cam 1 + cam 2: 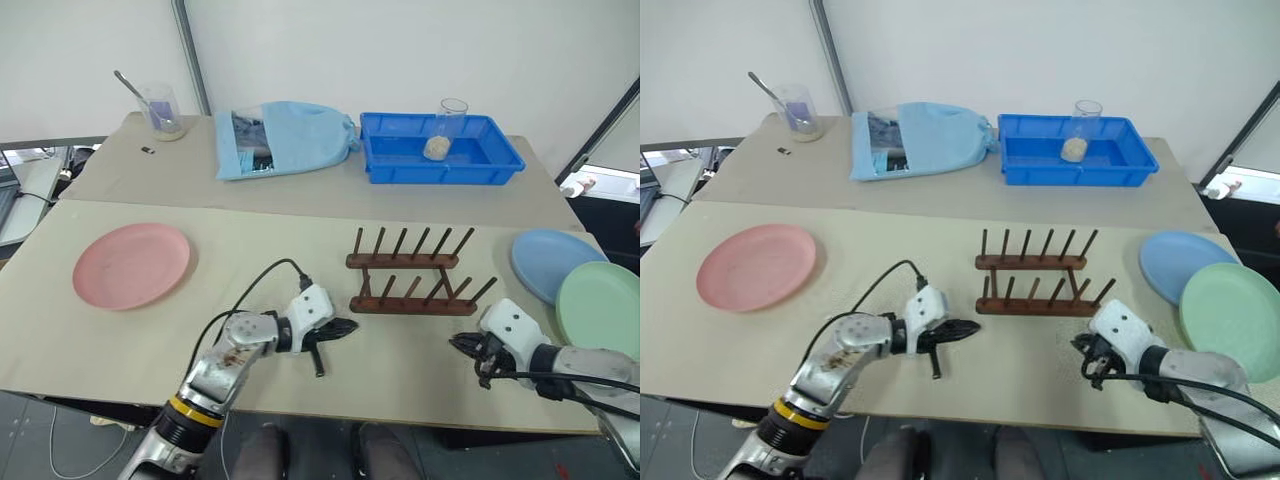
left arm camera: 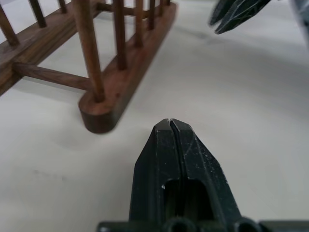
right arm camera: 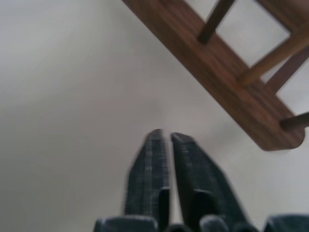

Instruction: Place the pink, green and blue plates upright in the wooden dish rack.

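The wooden dish rack [image 1: 415,272] stands empty at the middle of the table [image 1: 300,390]. The pink plate [image 1: 131,264] lies flat far to its left; the blue plate [image 1: 555,262] and green plate [image 1: 600,306] lie flat to its right, overlapping. The left gripper [image 1: 345,326] and right gripper [image 1: 460,343] hover near the rack, fingers closed on nothing. No plate is placed yet.

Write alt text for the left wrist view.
The left pincer, two black fingers shut together, hovers over a pale tabletop just short of the rounded end of a dark-brown wooden peg rack. The right pincer shows beyond.
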Motion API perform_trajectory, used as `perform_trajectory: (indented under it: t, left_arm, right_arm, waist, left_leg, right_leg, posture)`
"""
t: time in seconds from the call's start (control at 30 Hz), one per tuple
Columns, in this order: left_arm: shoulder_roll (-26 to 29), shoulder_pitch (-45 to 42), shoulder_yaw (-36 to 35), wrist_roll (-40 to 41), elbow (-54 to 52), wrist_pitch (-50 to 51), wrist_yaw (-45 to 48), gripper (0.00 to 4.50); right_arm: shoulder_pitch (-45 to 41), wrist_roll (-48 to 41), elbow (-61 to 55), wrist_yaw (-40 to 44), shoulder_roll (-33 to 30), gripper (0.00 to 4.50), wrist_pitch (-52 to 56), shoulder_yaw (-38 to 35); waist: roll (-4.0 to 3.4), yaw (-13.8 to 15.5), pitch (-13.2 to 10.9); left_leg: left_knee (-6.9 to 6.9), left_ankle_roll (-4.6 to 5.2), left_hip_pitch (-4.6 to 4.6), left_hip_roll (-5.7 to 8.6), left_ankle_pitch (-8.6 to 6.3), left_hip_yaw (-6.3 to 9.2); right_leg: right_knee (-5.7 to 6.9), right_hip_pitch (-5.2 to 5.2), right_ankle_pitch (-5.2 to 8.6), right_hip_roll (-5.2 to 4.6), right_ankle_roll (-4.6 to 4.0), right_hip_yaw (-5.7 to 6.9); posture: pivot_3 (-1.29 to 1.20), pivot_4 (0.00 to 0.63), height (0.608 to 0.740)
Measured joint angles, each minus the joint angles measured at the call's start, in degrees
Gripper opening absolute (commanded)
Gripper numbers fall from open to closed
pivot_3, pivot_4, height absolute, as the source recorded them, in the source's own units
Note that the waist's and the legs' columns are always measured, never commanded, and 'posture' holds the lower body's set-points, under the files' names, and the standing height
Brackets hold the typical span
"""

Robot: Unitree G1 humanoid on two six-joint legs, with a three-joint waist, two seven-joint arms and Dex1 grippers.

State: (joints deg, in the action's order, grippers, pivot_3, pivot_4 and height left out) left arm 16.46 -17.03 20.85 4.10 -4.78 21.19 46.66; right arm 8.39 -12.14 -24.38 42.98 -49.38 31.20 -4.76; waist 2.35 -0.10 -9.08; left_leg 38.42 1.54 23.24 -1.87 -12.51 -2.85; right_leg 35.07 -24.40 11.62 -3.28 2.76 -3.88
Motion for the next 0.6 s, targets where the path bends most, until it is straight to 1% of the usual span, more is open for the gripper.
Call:
perform_trajectory:
  t: [0.07, 0.3, 0.5, 0.6]
  left_arm:
    - [-1.53, -1.49, 0.34, -1.65, 3.24, -0.66, -2.51, 0.0]
    - [-5.7, -8.75, 0.15, -4.55, 14.43, -5.14, -8.25, 0.0]
    - [-7.01, -12.63, -0.06, -6.07, 21.17, -9.84, -9.6, 0.0]
    - [-7.55, -13.09, -0.08, -6.18, 22.47, -11.03, -9.68, 0.0]
  right_arm:
    - [-2.93, 1.38, 2.76, -0.49, 1.32, 0.04, -1.49, 2.13]
    - [-10.63, 5.34, 11.59, -1.96, 4.18, 0.04, -6.5, 5.17]
    - [-14.78, 8.08, 17.43, -2.34, 5.03, 0.04, -10.09, 6.17]
    - [-16.11, 9.07, 19.5, -2.44, 5.24, 0.04, -11.22, 6.35]
  waist:
    - [-0.01, -0.33, 0.0]
    - [-0.01, -0.61, 0.01]
    - [-0.01, -0.59, 0.01]
    - [-0.01, -0.6, 0.01]
  left_leg:
    - [0.0, 0.0, -0.03, -0.01, 0.0, 0.01]
    - [0.14, 0.0, 0.01, 0.04, 0.0, 0.01]
    - [0.15, 0.01, 0.05, 0.06, 0.0, 0.0]
    - [0.18, 0.0, 0.05, 0.06, 0.0, -0.02]
  right_leg:
    - [0.01, 0.03, -0.01, 0.03, 0.0, 0.0]
    - [0.0, 0.07, -0.12, 0.0, 0.1, -0.03]
    - [-0.03, 0.07, -0.24, 0.0, 0.26, -0.04]
    - [-0.03, 0.07, -0.24, -0.01, 0.25, -0.06]
  posture:
    - [0.0, 0.15, 0.74]
    - [0.0, 0.15, 0.74]
    - [0.0, 0.15, 0.74]
    - [0.0, 0.15, 0.74]
